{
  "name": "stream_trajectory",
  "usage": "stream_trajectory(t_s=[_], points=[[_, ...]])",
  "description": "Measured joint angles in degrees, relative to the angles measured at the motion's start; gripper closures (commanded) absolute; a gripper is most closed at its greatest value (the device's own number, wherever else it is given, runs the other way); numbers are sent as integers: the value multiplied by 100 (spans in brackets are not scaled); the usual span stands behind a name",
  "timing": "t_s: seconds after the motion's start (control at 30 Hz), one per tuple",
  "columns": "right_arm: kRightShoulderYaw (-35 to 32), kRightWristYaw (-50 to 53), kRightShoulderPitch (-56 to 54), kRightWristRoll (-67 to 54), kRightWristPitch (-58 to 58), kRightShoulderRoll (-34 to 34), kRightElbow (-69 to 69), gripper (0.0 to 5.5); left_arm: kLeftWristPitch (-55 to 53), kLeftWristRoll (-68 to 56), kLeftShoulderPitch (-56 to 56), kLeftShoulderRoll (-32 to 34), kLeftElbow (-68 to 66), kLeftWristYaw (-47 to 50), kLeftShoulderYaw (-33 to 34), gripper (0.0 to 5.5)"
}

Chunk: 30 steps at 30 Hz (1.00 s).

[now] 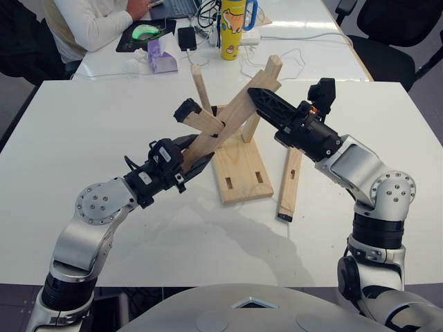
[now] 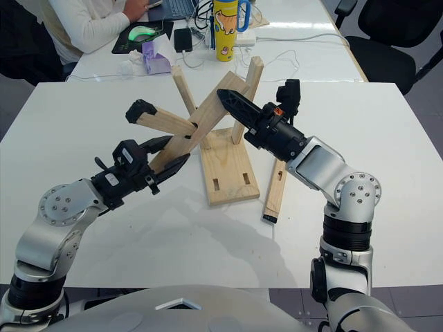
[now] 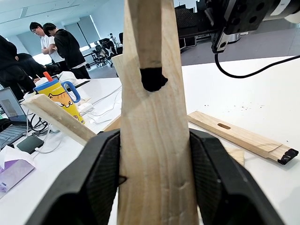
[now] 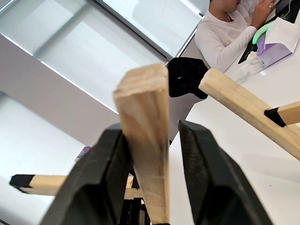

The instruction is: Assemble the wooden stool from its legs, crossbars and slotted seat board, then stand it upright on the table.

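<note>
Long leg [image 1: 232, 114]: held slantwise in the air, one end in each gripper, above the slotted seat board [image 1: 242, 176].
- Left gripper [image 1: 194, 153] has the low end. Its fingers [image 3: 101, 173] are closed flat on both faces of the wood.
- Right gripper [image 1: 257, 98] has the high end. Its fingers [image 4: 101, 178] are clamped just short of the blunt tip.
- Judgement: holding both ends keeps the stick steady and at a set angle, so the other parts can be lined up with it.

Black-tipped leg [image 1: 201, 119]: crosses the long leg between the two sets of fingers and juts past the left fingers' far side. It looks joined there.

Two more pale sticks [image 1: 202, 86] rise beyond the fingers. What they rest on is unclear.

Seat board: lies flat on the desk [image 1: 104, 124], below and between the fingers, slots facing up. It is probably parked there until the legs are ready.

Spare slotted bar [image 1: 291, 181]: lies on the desk beside the board, under the right arm, touching nothing that grips.

Hard to make out:
- The crossing joint is covered by overlapping wood, so I cannot tell whether it is seated.
- The board's far end is hidden behind the sticks.
</note>
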State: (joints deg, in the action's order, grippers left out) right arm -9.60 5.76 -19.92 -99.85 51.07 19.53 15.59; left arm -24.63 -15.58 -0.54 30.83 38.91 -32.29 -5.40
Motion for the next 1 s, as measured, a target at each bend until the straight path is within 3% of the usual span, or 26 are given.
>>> stream_trajectory(t_s=[0.07, 0.33, 0.37, 0.47, 0.63, 0.9, 1.0], points=[[3, -14, -1, -15, -16, 4, 3, 444, 0, 8, 13, -1, -6, 5, -3, 344], [6, -35, -2, -18, -44, 59, -2, 446, 46, 25, 32, -4, -33, 8, -21, 344], [9, -43, -2, -18, -44, 70, -4, 446, 52, 36, 31, -4, -36, 8, -24, 307], [-16, -73, -6, 13, -90, 105, -49, 446, 52, 57, 7, -6, -126, 49, -20, 262], [-90, -128, -41, 550, -217, 252, -137, 446, 12, 99, -100, 8, -281, 54, 25, 259], [-1114, -272, 923, 1092, -85, 1458, 54, 446, 349, 244, -1016, 163, -830, 72, 573, 259], [-1200, -266, 931, 1158, -22, 1721, 242, 446, 438, 285, -1156, 77, -858, 201, 661, 259]])
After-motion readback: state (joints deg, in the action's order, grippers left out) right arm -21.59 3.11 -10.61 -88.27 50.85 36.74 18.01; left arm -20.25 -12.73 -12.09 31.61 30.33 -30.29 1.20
